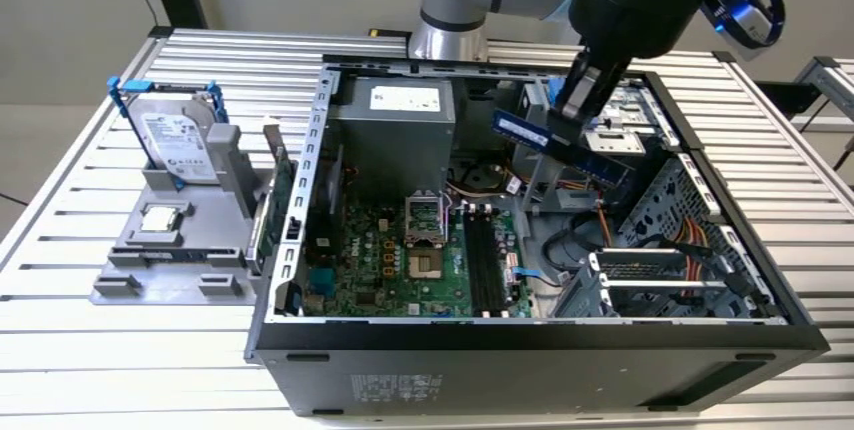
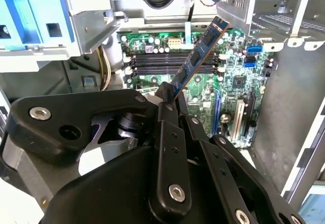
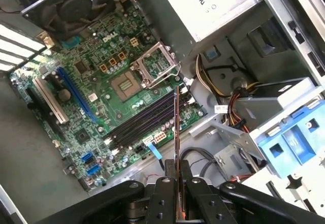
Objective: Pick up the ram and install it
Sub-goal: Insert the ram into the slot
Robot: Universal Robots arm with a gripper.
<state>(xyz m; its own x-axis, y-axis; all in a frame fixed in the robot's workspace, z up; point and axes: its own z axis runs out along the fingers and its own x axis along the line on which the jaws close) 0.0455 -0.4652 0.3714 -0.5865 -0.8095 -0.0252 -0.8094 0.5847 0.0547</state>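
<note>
My gripper (image 1: 577,100) hangs over the back right part of the open computer case (image 1: 534,335), shut on the ram (image 1: 561,146). The ram is a thin blue stick with dark chips, and it slants down toward the exterior view's right, above the case interior. In the second wrist view the ram (image 2: 201,50) sticks out from the black fingers (image 2: 167,112) over the motherboard (image 2: 231,76). The first wrist view catches the ram (image 3: 176,127) edge-on, above the long black slots (image 3: 144,124). In the exterior view those slots (image 1: 483,265) lie lower and nearer the front than the stick.
A silver hard drive with blue rails (image 1: 178,135) stands in a grey holder on the exterior view's left, with a chip (image 1: 160,218) below it. A green card (image 1: 274,215) stands beside the case wall. Power supply (image 1: 394,120), cables (image 1: 607,230) and drive cage (image 1: 674,275) crowd the case.
</note>
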